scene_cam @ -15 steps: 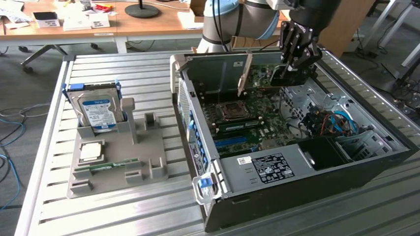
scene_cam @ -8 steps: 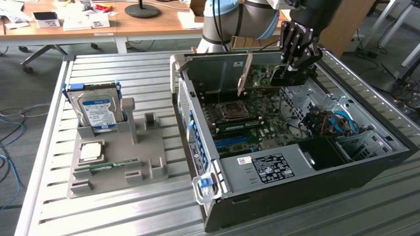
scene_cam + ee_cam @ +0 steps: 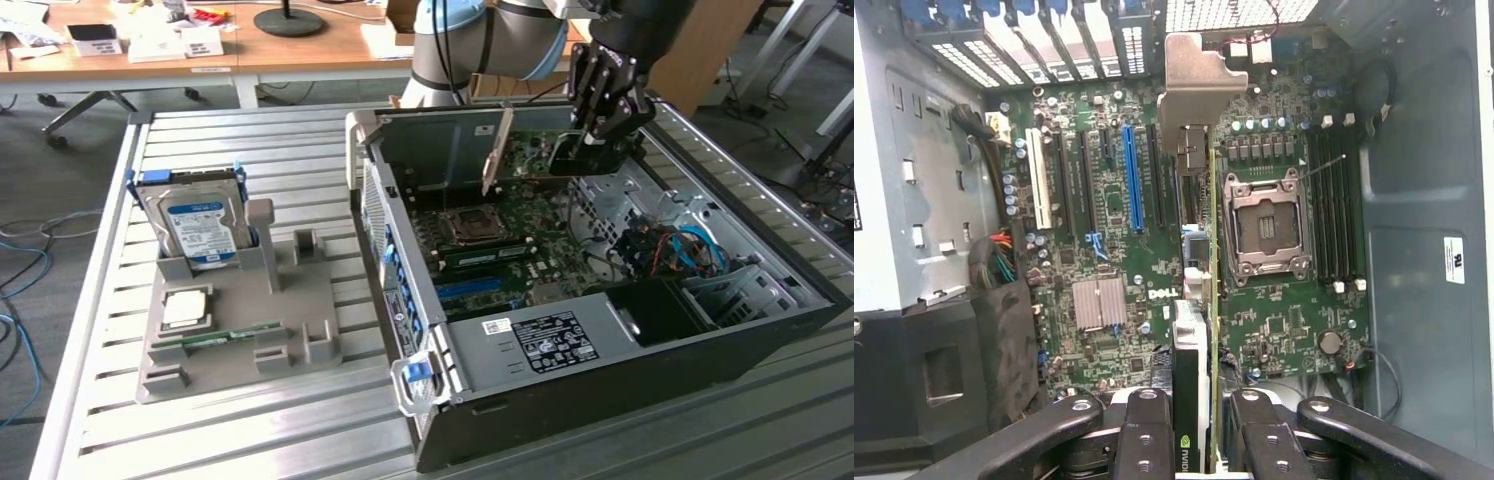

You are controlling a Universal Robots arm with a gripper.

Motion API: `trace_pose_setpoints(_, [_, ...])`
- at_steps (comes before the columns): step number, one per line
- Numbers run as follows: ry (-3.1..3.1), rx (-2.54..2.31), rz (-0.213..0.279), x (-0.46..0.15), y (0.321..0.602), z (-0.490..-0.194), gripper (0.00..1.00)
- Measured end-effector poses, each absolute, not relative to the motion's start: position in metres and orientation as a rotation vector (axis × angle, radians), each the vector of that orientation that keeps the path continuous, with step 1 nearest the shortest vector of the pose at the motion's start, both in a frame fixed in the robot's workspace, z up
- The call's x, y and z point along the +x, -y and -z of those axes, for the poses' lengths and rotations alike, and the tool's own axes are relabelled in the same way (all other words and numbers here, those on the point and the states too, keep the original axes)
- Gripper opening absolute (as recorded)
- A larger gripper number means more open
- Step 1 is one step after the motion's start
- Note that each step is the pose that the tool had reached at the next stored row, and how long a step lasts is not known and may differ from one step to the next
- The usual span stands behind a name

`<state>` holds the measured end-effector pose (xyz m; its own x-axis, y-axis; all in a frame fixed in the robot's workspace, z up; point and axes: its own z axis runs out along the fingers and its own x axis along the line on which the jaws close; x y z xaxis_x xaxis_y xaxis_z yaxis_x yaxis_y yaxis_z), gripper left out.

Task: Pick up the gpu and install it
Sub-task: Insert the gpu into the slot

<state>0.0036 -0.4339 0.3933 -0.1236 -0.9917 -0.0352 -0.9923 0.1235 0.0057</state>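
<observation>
The fingers (image 3: pixel 1146 432) are drawn in narrow and clamp the gpu (image 3: pixel 1195 330) between them, one black finger on each face of the card. In the wrist view the card shows edge-on, with its metal bracket (image 3: pixel 1192 85) at the end far from the fingers, close to the vented rear wall of the computer case (image 3: pixel 627 385). In the exterior view the fingers (image 3: pixel 597 120) reach down into the open case from above, and the gpu (image 3: pixel 531 152) stands on edge inside the case, over the motherboard (image 3: pixel 1104 200). It is just beside the empty processor socket (image 3: pixel 1264 225) and a few slots away from the blue expansion slot (image 3: pixel 1132 175). I cannot tell whether its lower edge is touching a slot.

Outside the case, toward the exterior view's left, a grey holder (image 3: pixel 234 375) lies on the slatted metal counter (image 3: pixel 200 440). It carries an upright hard drive (image 3: pixel 198 225) with a blue label, a square processor (image 3: pixel 184 308) and a narrow green memory stick (image 3: pixel 220 340).
</observation>
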Motion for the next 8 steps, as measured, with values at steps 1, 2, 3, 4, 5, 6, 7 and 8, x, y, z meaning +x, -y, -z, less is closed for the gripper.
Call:
trace_pose_setpoints(1, [-2.338,-2.064,-0.043,0.0036,0.4339,-0.3933,0.27])
trace_pose_setpoints(2, [-2.338,-2.065,-0.043,0.0036,0.4339,-0.3933,0.27])
trace_pose_setpoints(3, [-2.337,-2.065,-0.043,0.0036,0.4339,-0.3933,0.27])
trace_pose_setpoints(4, [-2.337,-2.066,-0.043,0.0036,0.434,-0.3933,0.27])
trace_pose_setpoints(5, [-2.333,-2.07,-0.043,0.0036,0.4343,-0.3931,0.27])
trace_pose_setpoints(6, [-2.327,-2.077,-0.043,0.0036,0.4343,-0.3931,0.27])
trace_pose_setpoints(7, [-2.321,-2.083,-0.043,0.0036,0.4343,-0.3931,0.27])
trace_pose_setpoints(8, [-2.317,-2.088,-0.043,0.0036,0.4343,-0.3931,0.27])
